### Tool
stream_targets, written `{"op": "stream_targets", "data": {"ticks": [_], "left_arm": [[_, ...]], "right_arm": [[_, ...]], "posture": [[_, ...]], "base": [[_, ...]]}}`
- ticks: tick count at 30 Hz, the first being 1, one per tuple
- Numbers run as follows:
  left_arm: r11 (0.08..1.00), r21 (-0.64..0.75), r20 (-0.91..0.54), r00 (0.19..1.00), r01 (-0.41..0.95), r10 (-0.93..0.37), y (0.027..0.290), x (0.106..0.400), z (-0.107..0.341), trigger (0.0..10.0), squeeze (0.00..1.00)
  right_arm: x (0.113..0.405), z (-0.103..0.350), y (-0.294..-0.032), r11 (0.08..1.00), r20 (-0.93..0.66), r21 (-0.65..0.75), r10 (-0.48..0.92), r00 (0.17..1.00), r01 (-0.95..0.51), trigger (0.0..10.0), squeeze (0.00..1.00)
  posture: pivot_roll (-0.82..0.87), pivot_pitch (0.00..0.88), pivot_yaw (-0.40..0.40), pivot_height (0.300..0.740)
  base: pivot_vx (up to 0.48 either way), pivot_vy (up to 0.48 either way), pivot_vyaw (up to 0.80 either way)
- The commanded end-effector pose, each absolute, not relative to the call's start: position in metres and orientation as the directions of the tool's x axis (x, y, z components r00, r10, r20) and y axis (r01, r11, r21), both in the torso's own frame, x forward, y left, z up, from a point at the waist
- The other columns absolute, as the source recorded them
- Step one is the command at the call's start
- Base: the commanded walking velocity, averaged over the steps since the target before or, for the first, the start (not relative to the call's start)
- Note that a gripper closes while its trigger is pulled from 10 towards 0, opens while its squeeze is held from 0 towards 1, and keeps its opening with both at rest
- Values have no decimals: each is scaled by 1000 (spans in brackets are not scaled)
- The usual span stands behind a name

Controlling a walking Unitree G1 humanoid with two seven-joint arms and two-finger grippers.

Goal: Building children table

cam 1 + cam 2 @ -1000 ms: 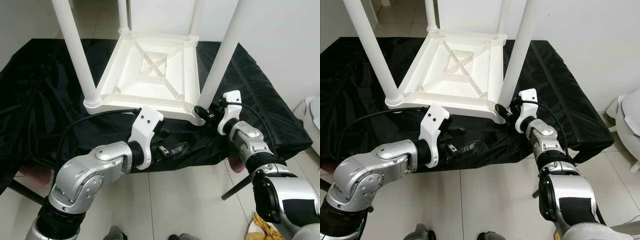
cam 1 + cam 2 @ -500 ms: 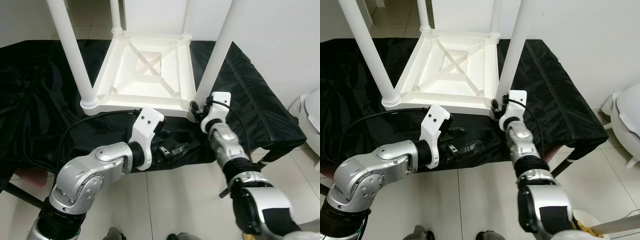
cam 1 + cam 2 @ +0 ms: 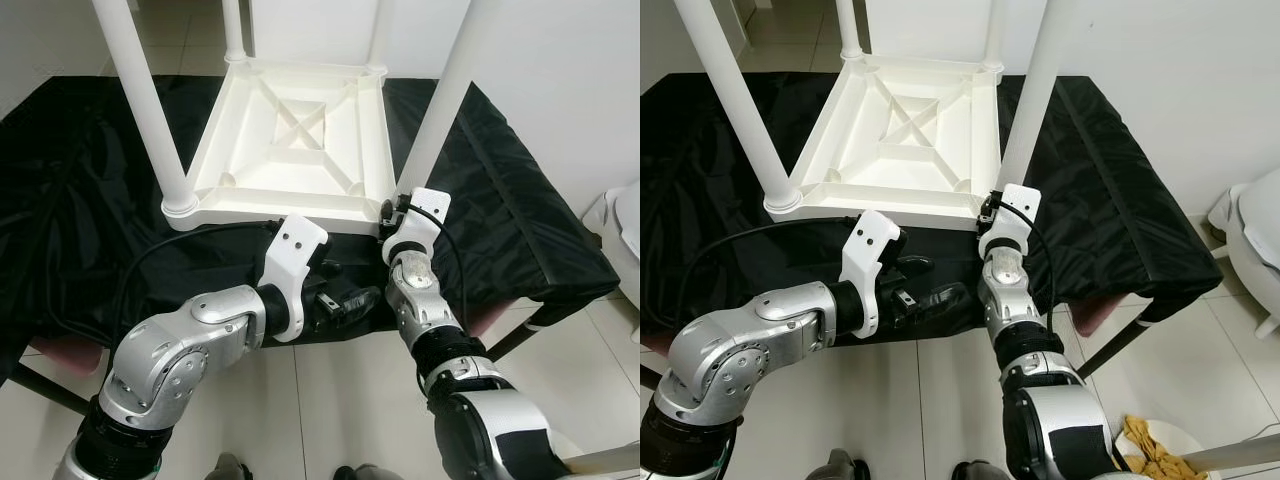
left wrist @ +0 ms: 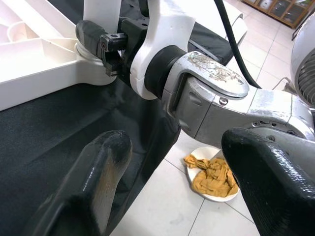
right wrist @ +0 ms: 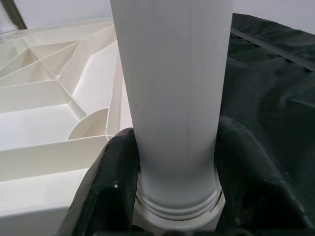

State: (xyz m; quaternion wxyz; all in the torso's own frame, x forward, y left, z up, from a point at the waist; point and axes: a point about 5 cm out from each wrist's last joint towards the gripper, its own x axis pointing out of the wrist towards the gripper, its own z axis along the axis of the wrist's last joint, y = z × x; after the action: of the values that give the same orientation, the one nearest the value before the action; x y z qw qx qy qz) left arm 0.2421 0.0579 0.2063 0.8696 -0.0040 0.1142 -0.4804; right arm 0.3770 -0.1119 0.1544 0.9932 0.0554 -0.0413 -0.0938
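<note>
On top of the black cloth (image 3: 90, 200) covering the work surface, upside-down white table top (image 3: 300, 150) with ribbed underside facing up and white legs sticking up from the corner sockets. Right gripper (image 5: 172, 196) wrapped around the base of the near-right leg (image 3: 435, 100), at about 4 o'clock from the table top's centre, black fingers (image 5: 110, 182) pressed on both sides of the tube right above the socket collar, so closed on that leg. Left gripper (image 4: 172, 167) hanging off the front edge of the cloth at roughly 6 o'clock, fingers spread wide with nothing between them, just pointing across toward the right arm. Near-left leg (image 3: 150, 100) already standing in its socket at 8 o'clock, two more at the far corners around 11 and 1 o'clock. Looks like the seating or twisting step for that last near-right leg, pretty far along the build. Next probably needs a firm turn or push down at the collar while keeping the tube vertical, maybe with the free left gripper bracing the frame so the whole thing doesn't skate on the slippery cloth. Also spotted on the tiled floor (image 3: 960, 390): a white dish with an orange rag (image 4: 211, 174) at 5 o'clock.
</note>
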Motion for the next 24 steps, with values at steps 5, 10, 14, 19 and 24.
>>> {"op": "stream_targets", "data": {"ticks": [5, 10, 14, 19, 24], "left_arm": [[514, -120, -194, 488, 849, -851, 56, 236, 206, 10000, 0], [515, -120, -193, 489, 849, -851, 56, 236, 206, 10000, 0], [513, -119, -191, 487, 850, -852, 55, 235, 205, 10000, 0], [512, -119, -191, 487, 850, -852, 55, 235, 205, 10000, 0], [509, -120, -190, 484, 852, -854, 54, 235, 205, 10000, 0]], "right_arm": [[369, 134, -113, 965, -34, 113, -234, 972, 237, 706, 0], [368, 132, -114, 963, -47, 112, -241, 969, 245, 10000, 0], [368, 133, -120, 968, -17, 86, -235, 972, 236, 10000, 1000], [368, 134, -121, 970, -8, 87, -229, 973, 229, 10000, 1000], [365, 137, -125, 994, 70, 76, -86, 994, 81, 10000, 0]], "posture": [[42, 107, -28, 740], [40, 103, -33, 740], [39, 93, -35, 740], [39, 93, -35, 740], [35, 87, -37, 740]], "base": [[0, 0, 0], [0, 0, 0], [0, 0, 0], [0, 0, 0], [0, 0, 0]]}}
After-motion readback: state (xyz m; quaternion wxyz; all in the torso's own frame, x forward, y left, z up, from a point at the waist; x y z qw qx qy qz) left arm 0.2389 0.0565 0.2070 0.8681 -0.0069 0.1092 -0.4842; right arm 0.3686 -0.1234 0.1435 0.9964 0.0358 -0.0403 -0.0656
